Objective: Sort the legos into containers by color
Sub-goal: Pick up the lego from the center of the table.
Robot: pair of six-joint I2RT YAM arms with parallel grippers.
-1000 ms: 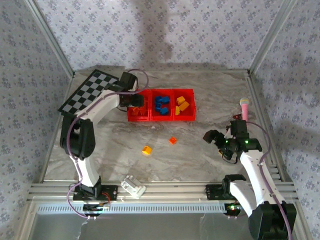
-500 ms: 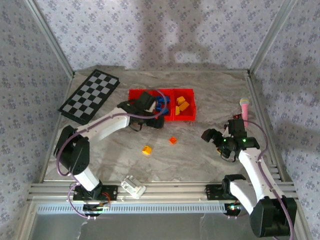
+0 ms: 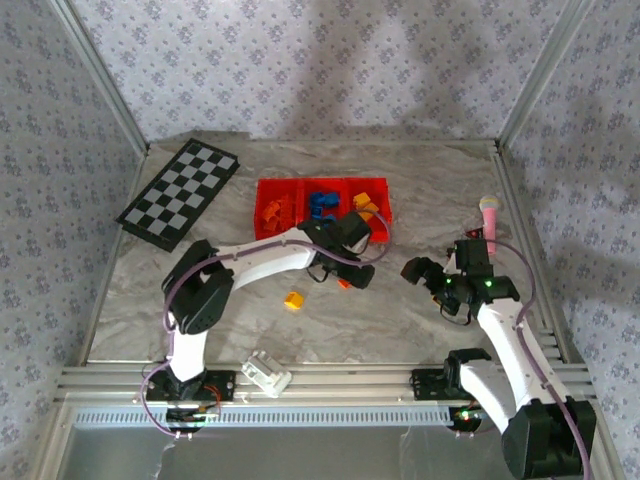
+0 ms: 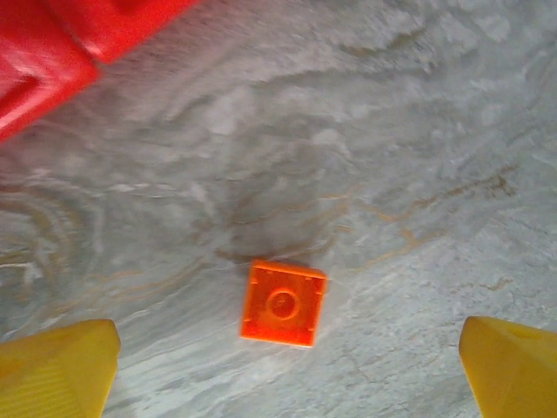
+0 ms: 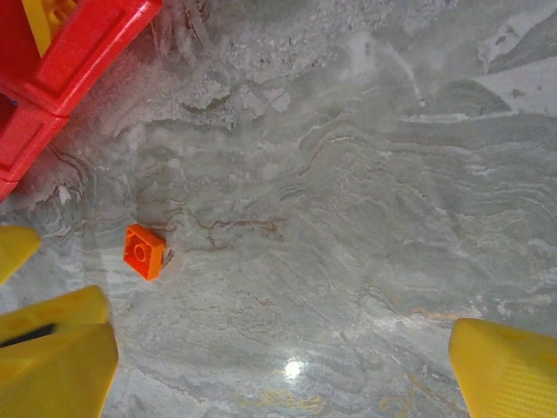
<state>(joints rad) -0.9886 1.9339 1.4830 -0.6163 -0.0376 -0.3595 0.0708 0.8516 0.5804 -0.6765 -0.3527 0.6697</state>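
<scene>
The red containers (image 3: pixel 300 232) stand at the table's back middle. Their left compartment holds orange legos (image 3: pixel 275 209), the middle one blue legos (image 3: pixel 321 204), the right one yellow legos (image 3: pixel 366 206). A flat orange brick (image 4: pixel 283 303) lies upside down on the marble, between and just ahead of my left gripper's (image 4: pixel 283 374) wide-open yellow fingers (image 4: pixel 57 366). From above, the left gripper (image 3: pixel 352 272) hovers over that brick (image 3: pixel 343 284). A yellow brick (image 3: pixel 293 299) lies further left. My right gripper (image 3: pixel 415 272) stands open and empty over bare table, the orange brick (image 5: pixel 144 251) to its left.
A checkerboard (image 3: pixel 180 192) lies at the back left. A white block (image 3: pixel 266 373) rests at the near edge by the left arm's base. A pink-handled object (image 3: pixel 490 212) stands near the right rail. The containers' corner (image 5: pixel 61 52) shows up-left in the right wrist view.
My left arm has swung from over the left compartment rightward and nearer, to above the loose orange brick, with its jaws opened wide. The right arm has hardly moved.
</scene>
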